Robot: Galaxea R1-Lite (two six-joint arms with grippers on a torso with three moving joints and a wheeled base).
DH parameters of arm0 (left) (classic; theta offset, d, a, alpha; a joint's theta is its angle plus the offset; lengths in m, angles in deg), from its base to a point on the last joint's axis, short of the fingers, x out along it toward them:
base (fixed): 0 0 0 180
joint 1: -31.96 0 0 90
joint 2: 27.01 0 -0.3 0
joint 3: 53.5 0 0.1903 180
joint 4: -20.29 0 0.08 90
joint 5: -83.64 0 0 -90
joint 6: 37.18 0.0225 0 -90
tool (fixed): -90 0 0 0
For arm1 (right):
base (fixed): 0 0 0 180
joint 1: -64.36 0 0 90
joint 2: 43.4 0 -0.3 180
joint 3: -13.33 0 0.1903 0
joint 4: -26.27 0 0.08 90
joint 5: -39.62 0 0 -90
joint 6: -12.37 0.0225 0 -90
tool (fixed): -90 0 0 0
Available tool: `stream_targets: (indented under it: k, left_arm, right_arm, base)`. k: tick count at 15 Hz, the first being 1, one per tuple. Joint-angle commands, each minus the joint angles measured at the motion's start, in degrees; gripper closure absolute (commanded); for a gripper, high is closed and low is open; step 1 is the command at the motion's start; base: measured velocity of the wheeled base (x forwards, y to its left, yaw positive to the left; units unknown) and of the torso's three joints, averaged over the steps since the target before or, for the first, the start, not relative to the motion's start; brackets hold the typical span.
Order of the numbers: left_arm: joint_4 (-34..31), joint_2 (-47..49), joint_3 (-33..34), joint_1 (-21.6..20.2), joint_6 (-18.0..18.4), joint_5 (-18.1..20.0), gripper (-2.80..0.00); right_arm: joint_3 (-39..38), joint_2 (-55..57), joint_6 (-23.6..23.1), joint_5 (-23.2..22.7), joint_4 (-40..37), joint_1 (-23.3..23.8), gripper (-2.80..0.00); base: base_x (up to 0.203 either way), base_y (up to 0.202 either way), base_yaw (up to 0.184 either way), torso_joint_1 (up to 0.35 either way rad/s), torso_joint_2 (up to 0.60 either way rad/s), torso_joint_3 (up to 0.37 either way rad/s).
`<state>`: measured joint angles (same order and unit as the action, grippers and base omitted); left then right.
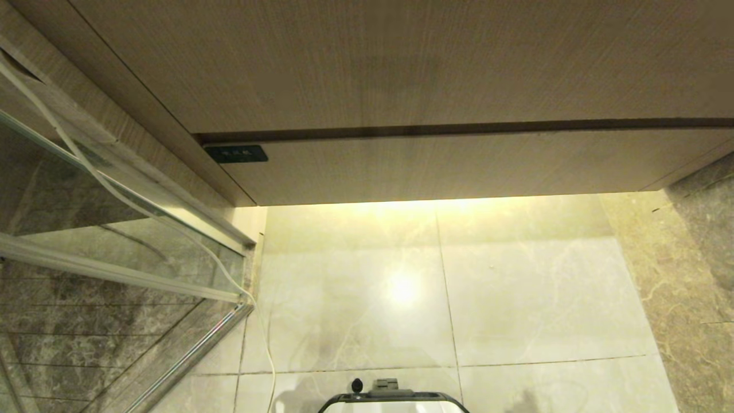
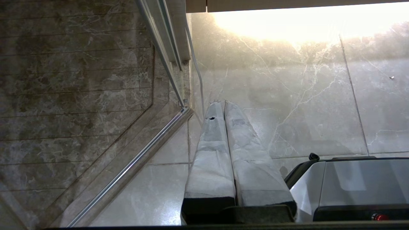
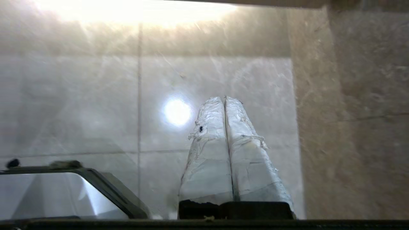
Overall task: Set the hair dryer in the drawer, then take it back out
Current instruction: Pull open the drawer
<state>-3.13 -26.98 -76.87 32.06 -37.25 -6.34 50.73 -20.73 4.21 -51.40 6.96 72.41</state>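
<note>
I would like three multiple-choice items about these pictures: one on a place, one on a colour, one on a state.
1. Where does the white cable run?
A. along the glass door on the left
B. across the drawer front
C. over the right wall

2. What colour is the small panel at the drawer's left end?
A. white
B. red
C. black

3. How is the right tool?
A. wide open
B. shut, empty
C. shut on a towel

Key: 1 A, it follows the glass down to the floor; 2 C, dark against the wood; 3 B, fingers meet with nothing between.
</note>
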Motion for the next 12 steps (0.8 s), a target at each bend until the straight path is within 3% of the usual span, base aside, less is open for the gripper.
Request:
stream_targets:
  k: [1, 3, 5, 7, 12]
  left_arm:
    - [0.0, 0.0, 0.0, 0.0, 0.0, 0.0, 0.0]
    - [0.0, 0.0, 0.0, 0.0, 0.0, 0.1, 0.0]
    - [0.0, 0.0, 0.0, 0.0, 0.0, 0.0, 0.0]
    - [0.0, 0.0, 0.0, 0.0, 0.0, 0.0, 0.0]
    - [0.0, 0.0, 0.0, 0.0, 0.0, 0.1, 0.0]
  right_arm:
    - [-9.6, -18.0, 1.5, 1.8, 2.3, -6.5, 0.0]
    - [-15.3, -23.3, 1.5, 1.4, 5.1, -8.5, 0.0]
    - [-16.2, -23.2, 0.3, 1.3, 5.8, -12.3, 0.0]
    - [-16.3, -24.8, 3.0, 0.0, 2.9, -15.8, 0.0]
    - [-16.3, -25.0, 3.4, -0.3, 2.4, -16.4, 0.0]
  base:
    - [0.0, 0.0, 0.0, 0.0, 0.0, 0.0]
    - [0.0, 0.0, 0.0, 0.0, 0.0, 0.0]
    - [0.0, 0.0, 0.0, 0.0, 0.0, 0.0]
    - [0.0, 0.0, 0.0, 0.0, 0.0, 0.0]
    - [0.0, 0.0, 0.0, 0.0, 0.0, 0.0]
